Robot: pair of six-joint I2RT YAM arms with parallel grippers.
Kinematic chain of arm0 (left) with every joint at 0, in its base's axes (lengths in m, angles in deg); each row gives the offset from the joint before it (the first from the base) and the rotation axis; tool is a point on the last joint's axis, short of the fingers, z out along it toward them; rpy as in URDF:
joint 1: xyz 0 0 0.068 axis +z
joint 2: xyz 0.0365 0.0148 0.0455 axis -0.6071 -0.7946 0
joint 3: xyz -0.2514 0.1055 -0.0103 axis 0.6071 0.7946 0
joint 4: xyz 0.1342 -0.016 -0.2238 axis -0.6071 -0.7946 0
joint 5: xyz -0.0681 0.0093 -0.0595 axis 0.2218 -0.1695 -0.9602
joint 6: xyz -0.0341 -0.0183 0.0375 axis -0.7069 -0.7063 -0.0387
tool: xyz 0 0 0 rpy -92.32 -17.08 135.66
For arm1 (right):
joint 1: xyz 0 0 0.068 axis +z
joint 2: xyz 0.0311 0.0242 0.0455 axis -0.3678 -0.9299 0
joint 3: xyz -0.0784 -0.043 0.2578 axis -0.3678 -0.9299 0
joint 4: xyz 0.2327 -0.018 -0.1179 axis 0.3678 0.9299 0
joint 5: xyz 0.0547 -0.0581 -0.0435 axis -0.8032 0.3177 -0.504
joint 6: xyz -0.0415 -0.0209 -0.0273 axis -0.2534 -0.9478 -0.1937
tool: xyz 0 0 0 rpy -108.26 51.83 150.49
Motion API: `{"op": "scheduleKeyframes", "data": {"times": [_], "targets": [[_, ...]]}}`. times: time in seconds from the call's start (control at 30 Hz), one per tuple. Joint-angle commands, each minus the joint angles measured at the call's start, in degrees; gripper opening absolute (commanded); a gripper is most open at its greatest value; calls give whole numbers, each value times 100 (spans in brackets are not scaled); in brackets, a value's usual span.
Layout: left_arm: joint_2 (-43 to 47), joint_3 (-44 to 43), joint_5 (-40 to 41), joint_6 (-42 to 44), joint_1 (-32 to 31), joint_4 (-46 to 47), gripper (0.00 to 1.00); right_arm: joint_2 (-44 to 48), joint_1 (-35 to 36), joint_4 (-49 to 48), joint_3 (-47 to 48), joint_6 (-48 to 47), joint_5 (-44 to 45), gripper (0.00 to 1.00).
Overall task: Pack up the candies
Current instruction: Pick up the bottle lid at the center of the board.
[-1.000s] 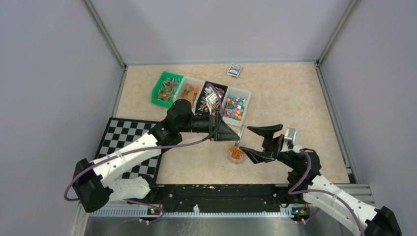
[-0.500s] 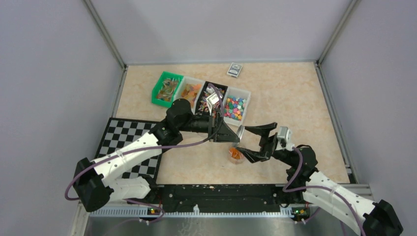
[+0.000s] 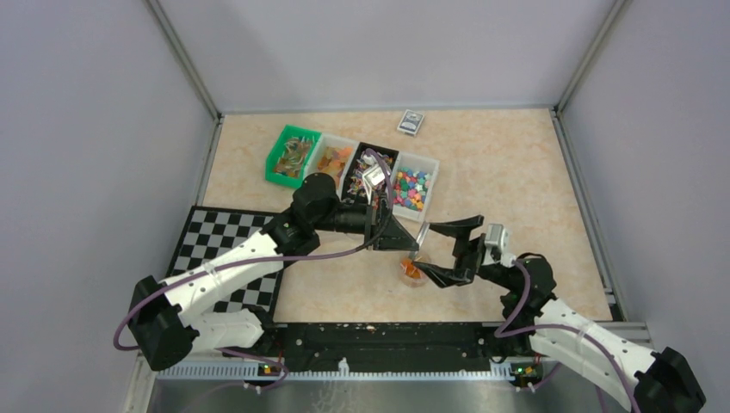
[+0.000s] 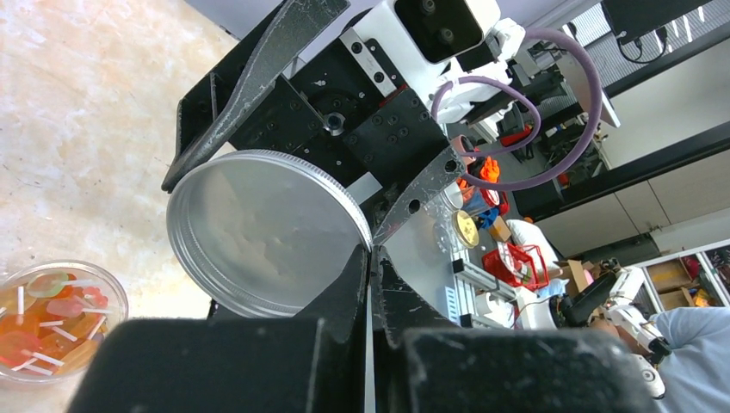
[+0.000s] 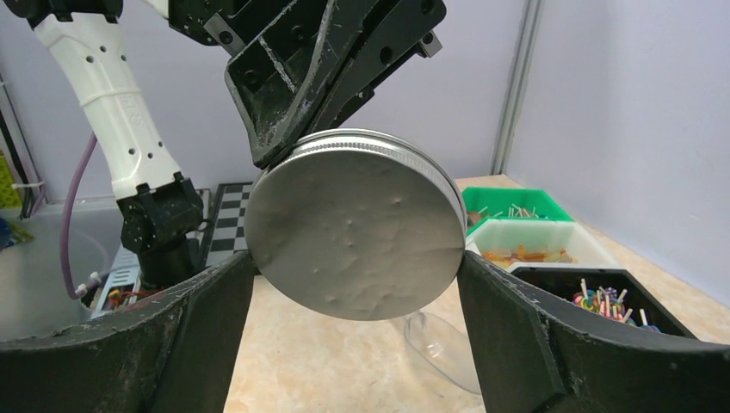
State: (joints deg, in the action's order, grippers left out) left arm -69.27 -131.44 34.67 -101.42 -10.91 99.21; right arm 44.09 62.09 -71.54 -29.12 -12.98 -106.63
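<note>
Beige stone-look tabletop (image 3: 499,163), top view — round silver metal lid (image 3: 422,231) pinched by its rim in left gripper (image 3: 413,236), presumably for handoff to right gripper (image 3: 426,248), splayed wide around it. Left wrist: orange candies (image 4: 39,318) in small clear round cup (image 4: 117,294), uncovered. Right wrist: contact unclear — more sweets in white plastic bin (image 5: 551,226) behind.
</note>
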Motion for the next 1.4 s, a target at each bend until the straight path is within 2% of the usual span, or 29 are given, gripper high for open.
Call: {"op": "scheduleKeyframes", "data": {"times": [0.0, 0.17, 0.3, 0.37, 0.57, 1.0, 1.17, 1.37], "targets": [[-54, -74, -134, 131, 6, 181, 0, -176, 47, -480, 289, 187, 17, 86], [1, 20, -85, 68, 7, 271, 0, -214, 51, -577, 222, 312, 418, 86], [125, 174, 103, 53, 2, 355, 0, -235, 53, -812, 123, 464, 387, 84], [185, 229, 182, 21, 2, 464, 0, -256, 51, -895, 87, 530, 344, 88], [142, 245, 155, -76, 7, 663, 0, -234, 53, -865, 66, 479, 311, 89], [184, 384, 307, -175, 5, 850, 0, -457, 60, -563, 261, 543, 470, 90], [173, 396, 325, -191, 6, 887, 0, -481, 58, -166, 398, 520, 706, 91], [203, 463, 325, -195, 10, 949, 0, -537, 62, -610, 229, 628, 709, 88]]}}
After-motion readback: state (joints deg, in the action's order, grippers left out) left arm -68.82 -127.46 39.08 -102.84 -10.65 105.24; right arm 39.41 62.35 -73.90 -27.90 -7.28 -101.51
